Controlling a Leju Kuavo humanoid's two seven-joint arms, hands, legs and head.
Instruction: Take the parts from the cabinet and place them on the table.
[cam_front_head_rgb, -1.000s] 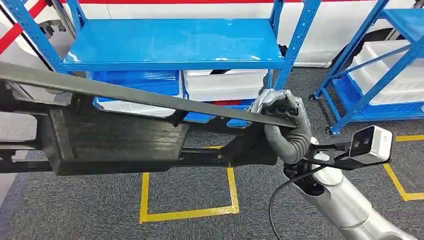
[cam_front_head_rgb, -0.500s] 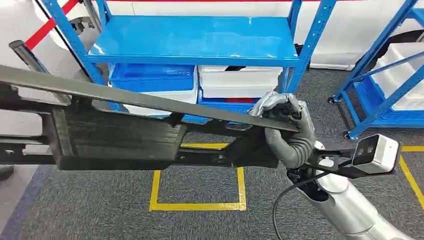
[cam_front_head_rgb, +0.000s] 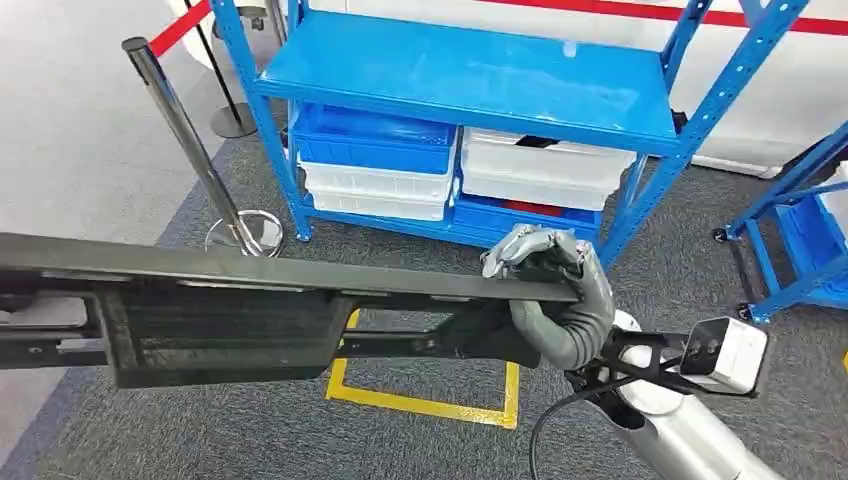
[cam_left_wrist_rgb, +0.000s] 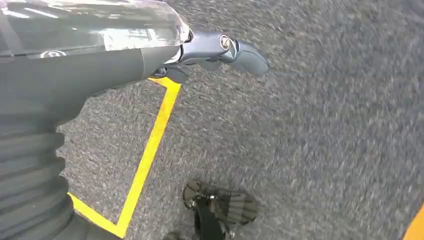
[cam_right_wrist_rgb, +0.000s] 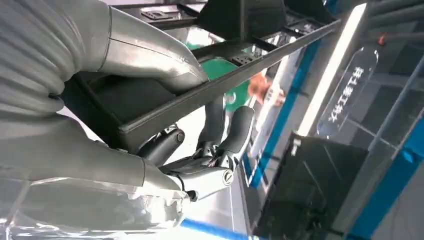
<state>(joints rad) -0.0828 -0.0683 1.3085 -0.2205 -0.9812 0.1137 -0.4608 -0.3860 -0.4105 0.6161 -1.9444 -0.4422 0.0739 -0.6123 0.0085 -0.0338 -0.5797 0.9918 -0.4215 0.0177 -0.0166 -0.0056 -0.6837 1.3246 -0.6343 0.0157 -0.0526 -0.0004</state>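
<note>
So the right hand (cam_front_head_rgb: 548, 290) has its fingers clenched around the near-right end of the big black part (cam_front_head_rgb: 230, 320), a long dark frame-like piece with a flat top bar. In the head view the part stretches from about 3 o'clock all the way across to 9 o'clock, held up in the air over the grey carpet (cam_front_head_rgb: 700, 270) and the yellow floor marking (cam_front_head_rgb: 420, 400). The right wrist view shows the thumb over the edge of the part and the darker fingers (cam_right_wrist_rgb: 235, 135) curled under it.

Left hand (cam_left_wrist_rgb: 220, 50) hangs over the carpet; its fingers are open.

The blue cabinet (cam_front_head_rgb: 470, 75) sits at 12 o'clock, with blue and white bins (cam_front_head_rgb: 375, 160) on its lower shelf. A metal stanchion post (cam_front_head_rgb: 190, 140) stands around 10 o'clock.
</note>
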